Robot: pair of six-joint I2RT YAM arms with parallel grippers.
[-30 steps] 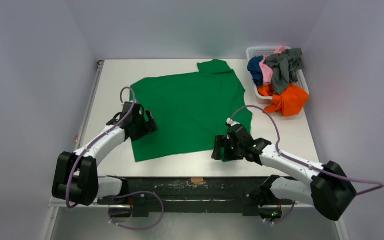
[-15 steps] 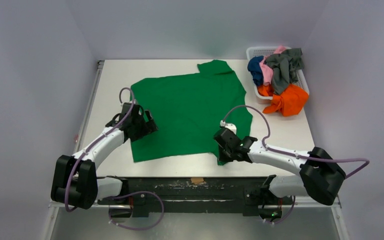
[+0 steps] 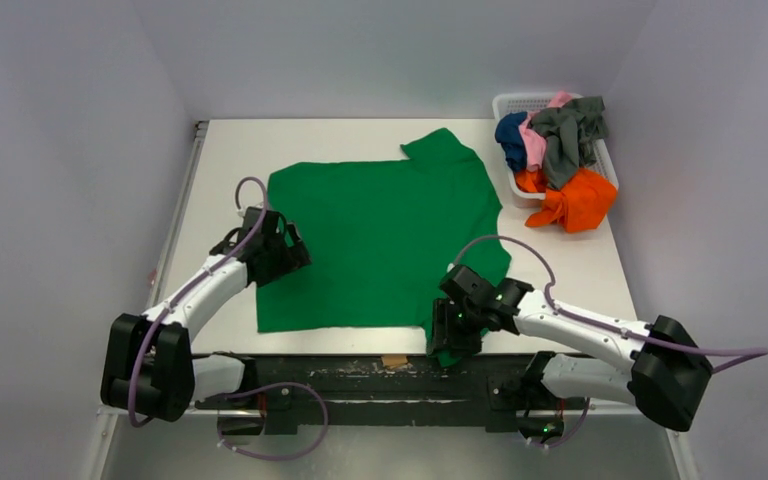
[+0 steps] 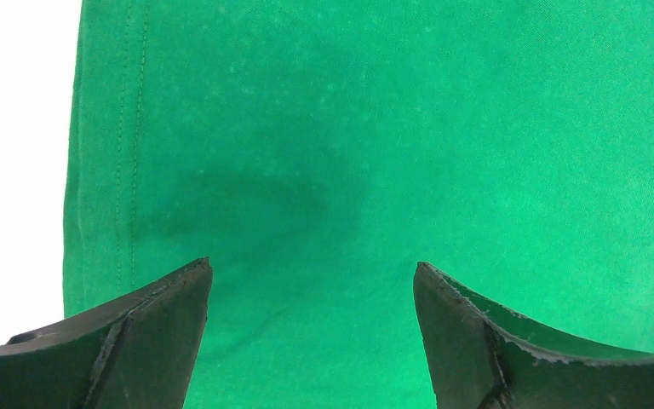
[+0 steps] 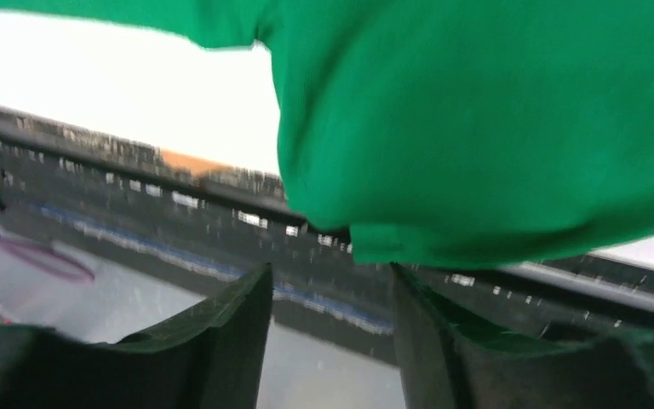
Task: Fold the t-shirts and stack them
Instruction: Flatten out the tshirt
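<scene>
The bright green t-shirt [image 3: 380, 235] lies spread flat on the white table [image 3: 220, 150], its near right corner drooping over the front edge. My left gripper [image 3: 292, 246] hovers open over the shirt's left hem; in the left wrist view both fingers straddle smooth green cloth [image 4: 349, 128] with my left gripper [image 4: 313, 266] holding nothing. My right gripper [image 3: 447, 335] sits at the table's front edge with its jaws apart. In the right wrist view the green corner [image 5: 477, 128] hangs just beyond my right gripper [image 5: 330, 268], not between the fingers. Orange [image 3: 580, 200], grey [image 3: 570, 130], pink [image 3: 535, 140] and navy [image 3: 510, 135] t-shirts are piled at the back right.
A white lattice basket [image 3: 520, 100] at the back right holds the crumpled shirts, the orange one spilling onto the table. The dark front rail [image 3: 360, 365] runs below the table's near edge, right under my right gripper.
The right gripper shut on the shirt's near right corner, pulled it toward the front edge, then opened. The whole green shirt slid nearer. The left gripper barely moved.
</scene>
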